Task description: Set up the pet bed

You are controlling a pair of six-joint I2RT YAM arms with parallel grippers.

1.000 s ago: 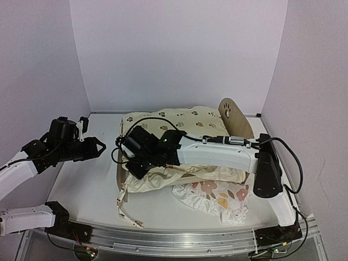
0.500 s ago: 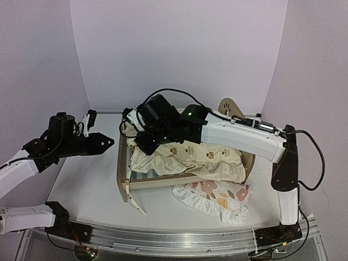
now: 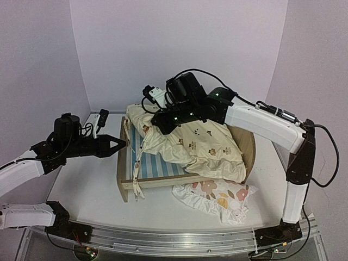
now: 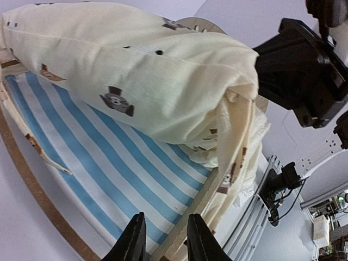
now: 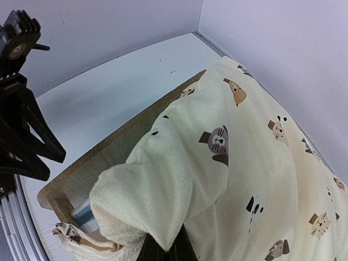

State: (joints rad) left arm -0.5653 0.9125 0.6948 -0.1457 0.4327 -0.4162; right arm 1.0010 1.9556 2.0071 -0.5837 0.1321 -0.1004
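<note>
The right gripper (image 3: pixel 154 118) is clenched on a corner of the cream animal-print cushion (image 3: pixel 201 147), holding it up. The pet bed (image 3: pixel 157 182) sits just below, its striped base partly bare. The left gripper (image 3: pixel 121 143) has its narrowly parted fingers at the bed's wooden rail; I cannot tell whether it is gripping.

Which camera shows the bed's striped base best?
Left wrist: the striped base fills the lower frame, close and sharp, under the raised cushion. The top view shows only a patch of it beside the cushion, from farther off. The right wrist shows just a blue sliver at the bottom left.
</note>
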